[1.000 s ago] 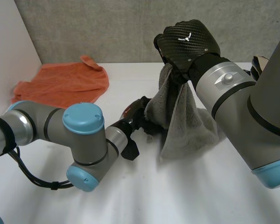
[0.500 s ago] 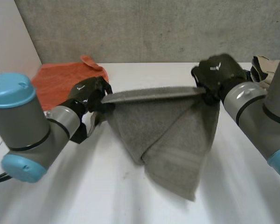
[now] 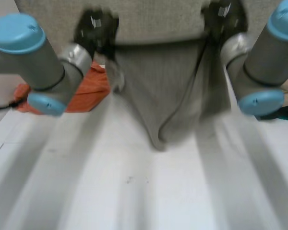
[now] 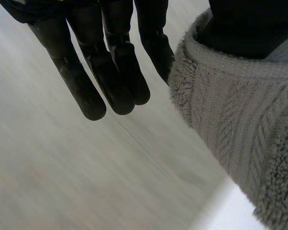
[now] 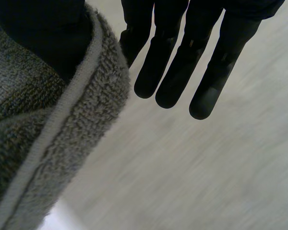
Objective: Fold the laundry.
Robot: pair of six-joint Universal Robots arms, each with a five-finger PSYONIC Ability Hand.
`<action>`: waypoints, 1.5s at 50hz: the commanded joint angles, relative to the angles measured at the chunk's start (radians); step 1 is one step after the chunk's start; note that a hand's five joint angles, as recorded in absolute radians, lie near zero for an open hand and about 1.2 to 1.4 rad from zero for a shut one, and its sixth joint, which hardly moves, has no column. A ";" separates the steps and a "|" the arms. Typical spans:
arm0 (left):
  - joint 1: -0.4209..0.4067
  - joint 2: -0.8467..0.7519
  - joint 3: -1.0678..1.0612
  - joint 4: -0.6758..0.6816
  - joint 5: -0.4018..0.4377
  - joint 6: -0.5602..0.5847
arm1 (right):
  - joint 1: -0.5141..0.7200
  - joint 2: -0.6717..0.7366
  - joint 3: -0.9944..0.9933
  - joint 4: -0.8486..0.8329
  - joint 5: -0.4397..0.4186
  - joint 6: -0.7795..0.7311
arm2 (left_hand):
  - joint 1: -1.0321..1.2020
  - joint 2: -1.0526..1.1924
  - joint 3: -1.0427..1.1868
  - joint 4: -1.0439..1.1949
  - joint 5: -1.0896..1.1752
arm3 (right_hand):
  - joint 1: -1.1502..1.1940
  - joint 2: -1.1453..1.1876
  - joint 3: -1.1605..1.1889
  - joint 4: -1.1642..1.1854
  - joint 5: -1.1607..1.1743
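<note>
In the head view the left arm has swung up. 1 second ago the right hand alone dangled the grey towel in a bunch. Now the left hand (image 3: 96, 26) and the right hand (image 3: 224, 14) are high and well apart. The grey towel (image 3: 173, 91) hangs between them as a sheet. I cannot tell whether its lowest tip touches the table (image 3: 134, 191). An orange cloth (image 3: 90, 91) lies on the table behind the left arm.

In the left wrist view the left hand pinches a top corner of the grey towel (image 4: 230, 139) at its thumb, with its other fingers (image 4: 113, 76) straight and free.

The right wrist view mirrors that: the right hand holds the other top corner (image 5: 53, 143) pinched, with the remaining fingers (image 5: 170, 72) straight.

To my eye the towel is now opened out, ready to be laid flat for a first fold.
</note>
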 commanded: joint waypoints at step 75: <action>0.115 0.531 -0.926 0.123 -0.030 0.010 | -0.323 -0.098 0.722 0.343 -0.307 -0.235 | 0.228 0.200 0.205 0.197 0.252 | -0.599 -0.646 -0.655 -0.661 -0.640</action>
